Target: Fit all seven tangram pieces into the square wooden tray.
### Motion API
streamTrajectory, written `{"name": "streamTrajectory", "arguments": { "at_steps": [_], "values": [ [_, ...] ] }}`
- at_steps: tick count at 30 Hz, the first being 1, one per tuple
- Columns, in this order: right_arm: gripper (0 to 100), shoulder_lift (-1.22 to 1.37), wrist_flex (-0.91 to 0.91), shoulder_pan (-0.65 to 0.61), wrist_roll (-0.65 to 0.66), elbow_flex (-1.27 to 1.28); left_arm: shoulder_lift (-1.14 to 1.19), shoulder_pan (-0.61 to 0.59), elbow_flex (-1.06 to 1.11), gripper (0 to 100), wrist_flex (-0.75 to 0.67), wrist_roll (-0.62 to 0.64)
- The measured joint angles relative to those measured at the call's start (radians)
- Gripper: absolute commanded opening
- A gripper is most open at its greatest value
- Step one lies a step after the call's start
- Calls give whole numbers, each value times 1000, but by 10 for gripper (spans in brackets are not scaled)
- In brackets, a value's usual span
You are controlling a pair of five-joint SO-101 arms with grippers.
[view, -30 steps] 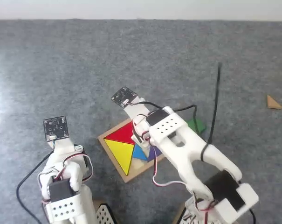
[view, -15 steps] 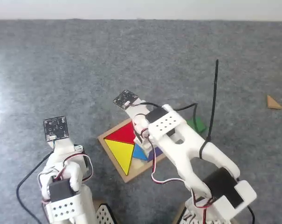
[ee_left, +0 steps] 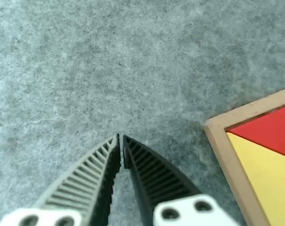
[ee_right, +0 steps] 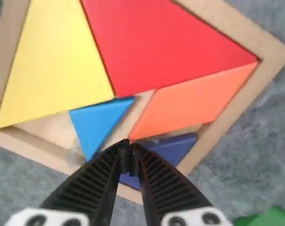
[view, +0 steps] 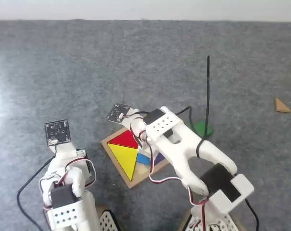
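The square wooden tray point(view: 116, 164) lies between the two arms. It holds a yellow triangle point(ee_right: 52, 70), a red triangle point(ee_right: 156, 42), an orange parallelogram point(ee_right: 189, 103), a small blue triangle point(ee_right: 97, 122) and a dark blue piece point(ee_right: 168, 146). My right gripper point(ee_right: 128, 147) is shut and empty, its tips low over the seam between the blue triangle and the dark blue piece. A green piece point(view: 201, 129) lies on the carpet just right of the tray. A tan triangle point(view: 281, 105) lies far right. My left gripper point(ee_left: 121, 139) is shut over bare carpet, left of the tray's corner point(ee_left: 216, 133).
Grey carpet covers the table. A black cable point(view: 207, 91) rises from the right arm point(view: 171, 139) above the green piece. The left arm point(view: 63, 190) stands folded at the front left. A bare patch of tray floor point(ee_right: 43, 134) shows beside the blue triangle.
The right arm has swung left and a little nearer over the tray, its cable leaning left with it. The left arm has stayed put.
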Motion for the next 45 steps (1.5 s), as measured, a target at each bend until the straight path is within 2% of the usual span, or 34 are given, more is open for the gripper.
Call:
{"name": "streamTrajectory", "arguments": {
  "at_steps": [9,15,22,29,39,45],
  "values": [
    [7,14,9,-71,15,-5,0,0,0,13,0,0],
    [13,-29,66,-80,-129,-5,0,0,0,13,0,0],
    [174,-141,98,-114,-163,18,0,0,0,13,0,0],
    [180,-143,43,-238,-206,84,0,0,0,13,0,0],
    [181,-68,-46,-242,-216,91,0,0,0,13,0,0],
    [180,-20,-32,-244,-232,64,0,0,0,13,0,0]
  ]
}}
